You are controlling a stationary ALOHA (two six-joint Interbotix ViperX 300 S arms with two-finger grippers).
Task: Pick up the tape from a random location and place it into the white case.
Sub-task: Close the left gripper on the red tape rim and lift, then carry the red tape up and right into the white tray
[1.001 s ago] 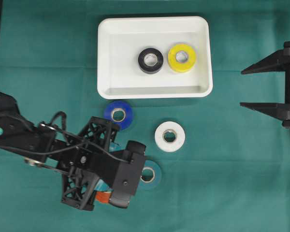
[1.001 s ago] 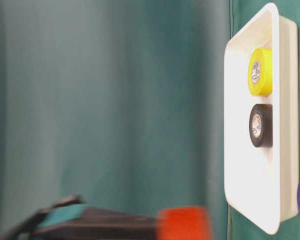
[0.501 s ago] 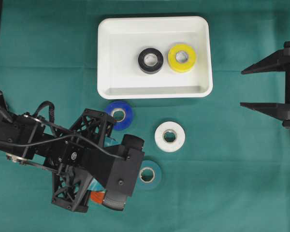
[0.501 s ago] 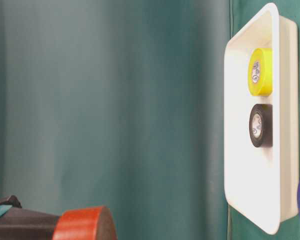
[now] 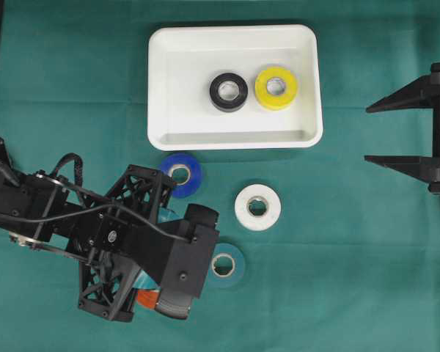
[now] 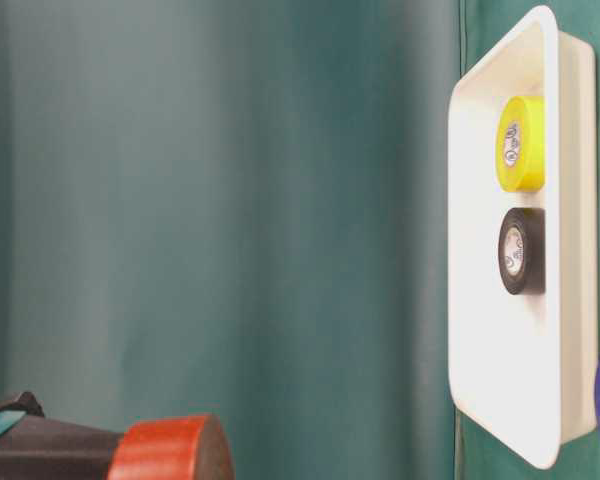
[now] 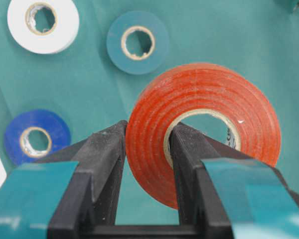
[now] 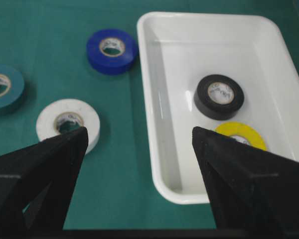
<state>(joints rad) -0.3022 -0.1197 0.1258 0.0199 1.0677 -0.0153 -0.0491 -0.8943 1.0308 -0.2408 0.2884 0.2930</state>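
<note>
The left arm is reaching in low from the left edge of the overhead view, its black lattice wrist angled down toward the green cloth (image 5: 367, 279), and the left gripper (image 7: 147, 144) is pinching the wall of an orange-red tape roll (image 7: 204, 129) — one finger outside the roll, the other inside its cardboard core, the jaws drawn narrow on it. The wrist camera is showing that grip plainly: matte black rubbery pads, teal tape wrapped on the finger shanks, and the roll's glossy layered windings held roughly flat between them. From overhead only a sliver of that orange roll (image 5: 148, 298) is peeking out beneath the wrist housing; the table-level view is catching it as a red disc edge (image 6: 170, 450) raised at the end of the dark finger.

Beyond the left jaws, three rolls are lying flat on the cloth: a teal one (image 7: 138, 42) just ahead, a white one (image 7: 43, 24) further out to the left, a dark blue one (image 7: 37, 139) off to the left side.

The right gripper (image 8: 139, 144) is hanging still at the right edge, jaws spread wide and gripping nothing — between its two black wedge-shaped fingers the white case (image 8: 157, 99) is sitting ahead, smooth plastic with rounded corners and a raised rim. Inside it, a black roll (image 8: 219, 96) and a yellow roll (image 8: 239, 133) are lying side by side.
</note>
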